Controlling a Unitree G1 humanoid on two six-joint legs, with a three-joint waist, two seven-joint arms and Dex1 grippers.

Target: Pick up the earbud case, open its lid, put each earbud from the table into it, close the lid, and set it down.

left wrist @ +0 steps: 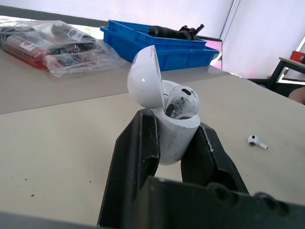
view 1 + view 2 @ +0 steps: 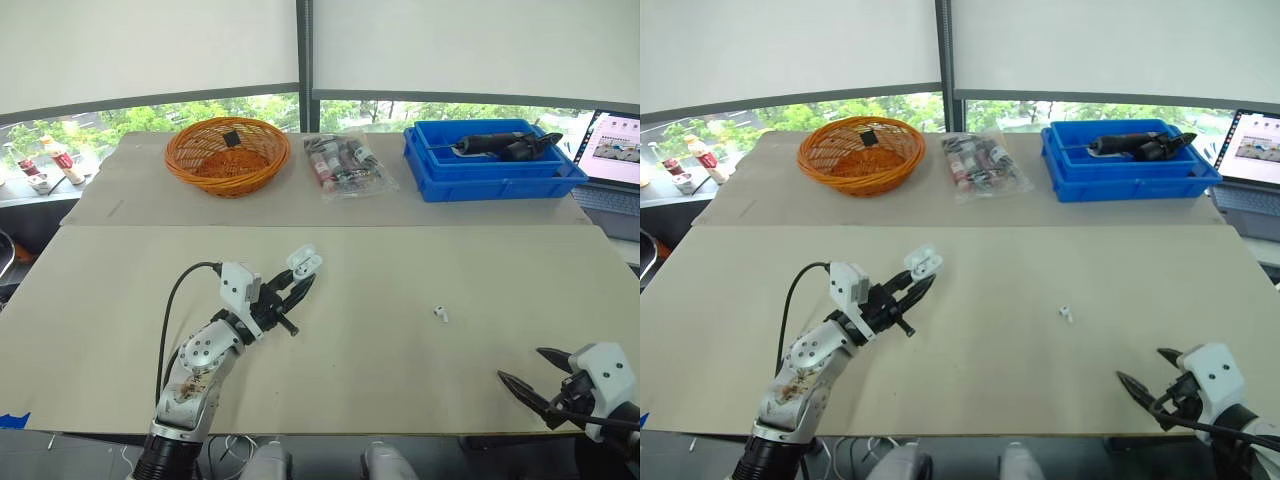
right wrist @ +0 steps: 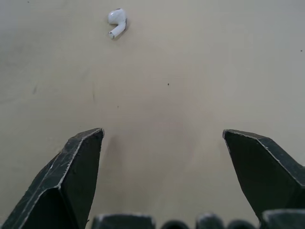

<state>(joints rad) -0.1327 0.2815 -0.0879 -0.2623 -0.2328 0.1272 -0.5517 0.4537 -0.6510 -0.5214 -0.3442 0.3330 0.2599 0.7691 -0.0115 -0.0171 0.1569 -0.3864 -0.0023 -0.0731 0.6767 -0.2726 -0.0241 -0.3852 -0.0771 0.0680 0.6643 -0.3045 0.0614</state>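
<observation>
Holding earbud case (image 1: 167, 124) lid-open, left gripper (image 2: 298, 283) clamped on it, one bud (image 1: 182, 100) seated | right gripper (image 3: 162, 136) fingers spread wide | next up, I reckon: pinch the loose earbud (image 3: 116, 21) off the table (image 2: 400, 380)

Silver-grey metal casing on the left arm (image 2: 200, 365), smeared with rusty brown scuffs, with a ribbed black collar at its base and a thin black cable (image 2: 168, 310) looping up to a white, box-shaped wrist housing (image 2: 238, 283). Broad, slab-like matte black fingers on the left gripper (image 2: 300, 275). Same white housing on the right gripper (image 2: 520, 364), with wedge-shaped black fingers (image 3: 71, 176), pointed and paler along the worn edges.
</observation>
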